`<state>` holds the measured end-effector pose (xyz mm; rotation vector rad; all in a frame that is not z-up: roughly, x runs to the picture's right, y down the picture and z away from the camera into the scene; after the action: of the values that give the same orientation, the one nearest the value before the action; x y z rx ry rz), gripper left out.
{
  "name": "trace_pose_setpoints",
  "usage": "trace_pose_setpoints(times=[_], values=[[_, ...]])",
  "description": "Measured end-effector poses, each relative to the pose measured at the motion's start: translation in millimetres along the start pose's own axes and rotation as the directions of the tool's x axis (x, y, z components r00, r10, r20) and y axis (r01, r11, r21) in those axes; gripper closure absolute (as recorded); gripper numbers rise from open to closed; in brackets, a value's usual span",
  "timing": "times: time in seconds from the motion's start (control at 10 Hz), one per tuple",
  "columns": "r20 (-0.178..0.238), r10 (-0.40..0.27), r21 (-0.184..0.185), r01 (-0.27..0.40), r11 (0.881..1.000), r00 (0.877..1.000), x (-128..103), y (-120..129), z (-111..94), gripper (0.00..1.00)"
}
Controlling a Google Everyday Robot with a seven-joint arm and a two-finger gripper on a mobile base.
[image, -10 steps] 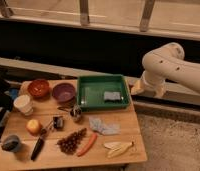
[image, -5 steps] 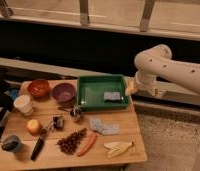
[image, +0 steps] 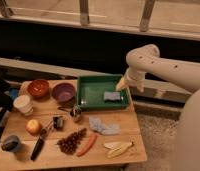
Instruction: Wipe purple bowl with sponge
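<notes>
The purple bowl sits at the back left of the wooden table, just left of a green tray. Inside the tray, toward its right side, lies the sponge, a small flat grey-blue pad. My gripper hangs from the white arm over the tray's right rim, a little above and to the right of the sponge. It is open and holds nothing. The bowl is far to its left.
A red-orange bowl and a white cup stand left of the purple bowl. Below the tray lie a pale cloth, a carrot, a dark cluster and a banana. An apple and a knife lie front left.
The arm has swung left and down, bringing my gripper from beyond the table's right side to the tray's right rim near the sponge. Nothing on the table has moved.
</notes>
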<state>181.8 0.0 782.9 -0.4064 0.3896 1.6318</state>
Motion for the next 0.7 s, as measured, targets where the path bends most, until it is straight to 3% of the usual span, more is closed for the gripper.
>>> trace_pose_setpoints(times=[0.5, 0.7], values=[[-0.011, -0.003, 0.02, 0.004, 1.0, 1.0, 1.1, -4.8, 1.3, 0.2], [-0.022, -0.036, 0.027, 0.037, 0.999, 0.999, -2.1, 10.6, 10.2, 0.2]])
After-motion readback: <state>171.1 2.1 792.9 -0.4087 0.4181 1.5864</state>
